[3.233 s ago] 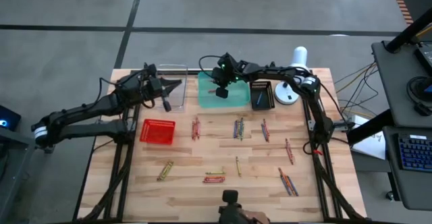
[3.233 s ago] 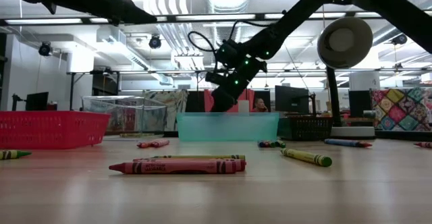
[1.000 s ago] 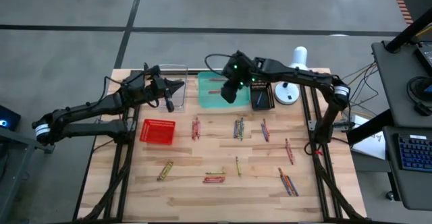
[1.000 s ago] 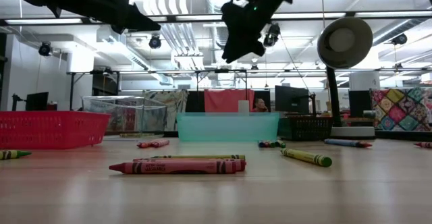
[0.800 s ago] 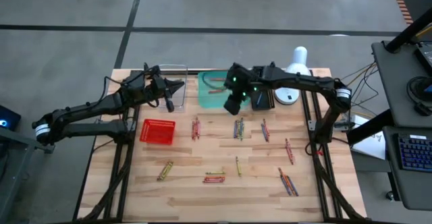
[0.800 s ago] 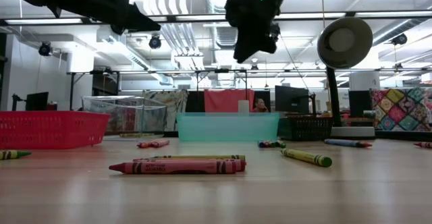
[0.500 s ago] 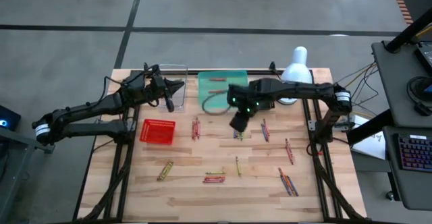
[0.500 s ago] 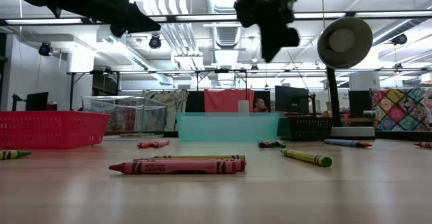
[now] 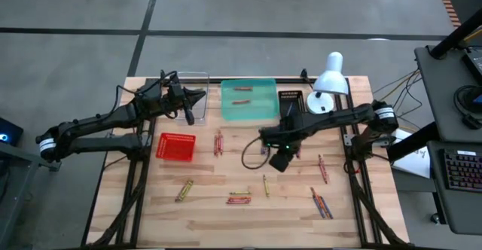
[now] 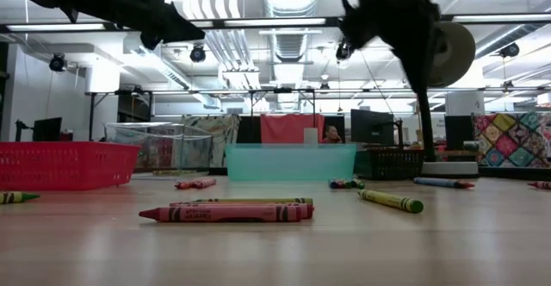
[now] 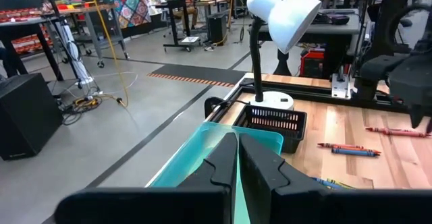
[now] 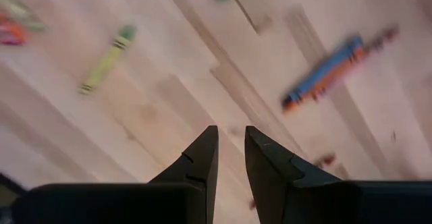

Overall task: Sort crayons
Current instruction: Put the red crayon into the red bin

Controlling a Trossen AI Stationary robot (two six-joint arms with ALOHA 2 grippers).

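the right gripper (image 9: 278, 160) is hanging above the middle of the wooden table (image 9: 203, 205), over bare boards between the scattered crayons (image 9: 239, 198). in the right wrist view its two dark fingers (image 12: 201, 158) are standing slightly parted with a narrow gap between them and nothing is sitting in that gap; below them a yellow-green crayon (image 12: 106, 59) and a blue and orange pair (image 12: 325, 81) are lying on the wood, blurred. in the low view this arm is showing as a dark shape high in the frame, well clear of the tabletop.

the left gripper (image 9: 187, 113) is waiting at the far left of the table, over the clear plastic bin (image 9: 197, 77), with its fingers (image 11: 225, 158) pressed together and holding nothing.

crayons are lying loose across the table in small groups: a red cluster (image 9: 218, 142) just beside the red mesh basket (image 9: 175, 146), a blue and green group (image 9: 266, 142) near the centre, a yellow-green one (image 9: 184, 190) toward the near left, and an orange and blue group (image 9: 321, 202) toward the near right. two crayons (image 9: 242, 95) are lying inside the teal tray (image 9: 265, 84) at the far edge. a small black basket (image 9: 291, 98) is sitting just beside that tray, and a white desk lamp (image 9: 329, 80) is standing next to it. in the low view a red crayon (image 10: 225, 213) is lying nearest the camera.
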